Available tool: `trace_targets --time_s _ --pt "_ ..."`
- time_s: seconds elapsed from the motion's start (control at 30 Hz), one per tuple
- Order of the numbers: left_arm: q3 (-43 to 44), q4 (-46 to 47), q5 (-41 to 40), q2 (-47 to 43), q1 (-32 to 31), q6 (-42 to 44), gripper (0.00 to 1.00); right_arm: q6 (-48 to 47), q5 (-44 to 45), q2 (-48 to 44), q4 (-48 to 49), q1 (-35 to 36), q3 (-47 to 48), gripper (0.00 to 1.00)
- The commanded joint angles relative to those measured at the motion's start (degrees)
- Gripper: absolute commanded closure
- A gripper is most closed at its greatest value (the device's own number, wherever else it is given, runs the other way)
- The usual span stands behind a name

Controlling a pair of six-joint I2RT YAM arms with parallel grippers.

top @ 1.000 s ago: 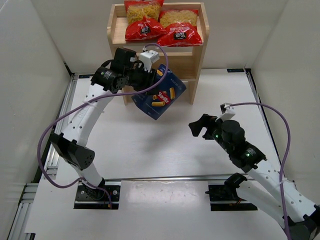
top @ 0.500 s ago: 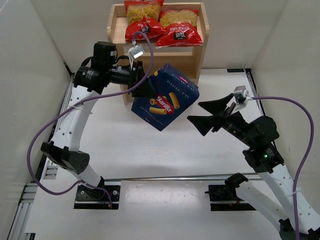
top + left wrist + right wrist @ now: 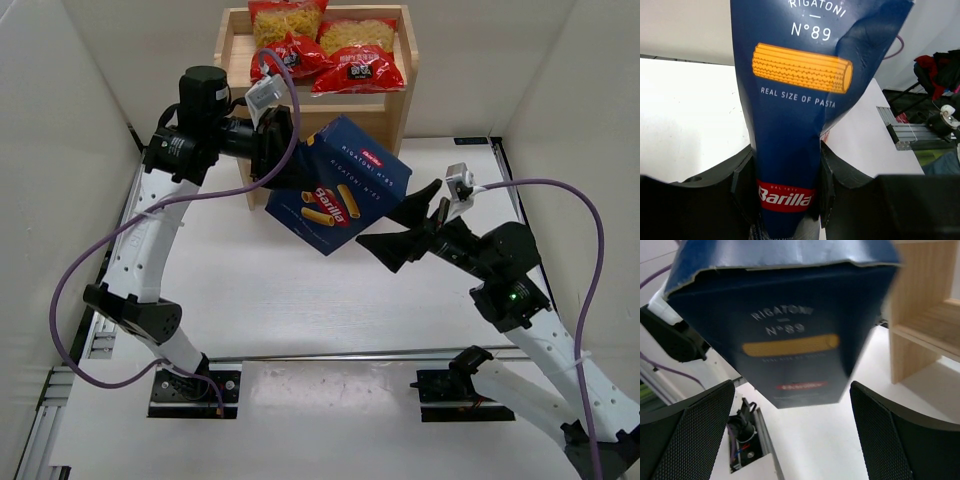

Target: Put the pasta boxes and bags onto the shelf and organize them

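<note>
Barilla rigatoni box [image 3: 340, 185]: dark blue, held in the air over the white table [image 3: 250, 290], tilted. Front face with red logo and pictured tubes turned up toward the top camera. Sits just in front of the wooden shelf [image 3: 392, 118], overlapping its lower tiers in the top view, not resting on any tier. Left wrist view, narrow face: "RIGATONI N°89", one drawn tube, "REAL SIZE OF PASTA", red Barilla mark low down. Crease in the cardboard toward the far end.

Clamped at its left end by the left gripper [image 3: 784, 195]. Fingers [image 3: 742, 187] pressed against opposite broad faces, box end pinched between them.

Right gripper [image 3: 400, 222] just beside the box's lower right corner, fingers spread wide, grasping nothing. Right wrist view: box end, blurred, fills the space ahead between the two mesh-textured pads [image 3: 690, 440], with a gap on each side. Top view: cannot tell whether the upper fingertip touches the box edge.

Left red bag [image 3: 288, 45] and right red bag [image 3: 358, 58] lying flat on the shelf's top tier between the side rails. Side by side, edges meeting, clear windows of yellow pasta toward the back wall, dark labels toward the front.

Purple cable [image 3: 70, 290] looping off the left arm; a second one arcing from the right wrist.
</note>
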Motion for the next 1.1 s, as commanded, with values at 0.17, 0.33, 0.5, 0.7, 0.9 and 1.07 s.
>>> trace_targets --time_s 0.17,0.33,0.5,0.7,0.9,1.07 --pt "3.9 4.2 7.5 -0.2 -1.3 -0.1 0.85 -1.8 6.5 2.9 7.7 5.6 3.6 0.0" --pt "3.9 4.7 6.3 -0.2 -1.3 -0.1 0.88 1.2 6.7 4.8 14.0 6.9 2.8 0.0" --pt "3.9 5.3 8.8 1.0 -1.3 -0.1 0.89 -0.8 10.0 5.3 15.2 8.5 2.9 0.0" --pt "3.9 5.9 8.8 1.0 -1.8 -0.1 0.89 -11.9 15.4 6.5 5.8 8.5 5.3 0.0" --pt "4.6 6.4 9.4 0.5 -1.8 -0.1 0.89 -15.6 16.1 7.9 4.3 8.5 7.9 0.0" --pt "4.6 6.4 9.4 -0.1 -1.8 -0.1 0.89 -20.8 20.5 7.4 -1.9 7.4 8.0 0.0"
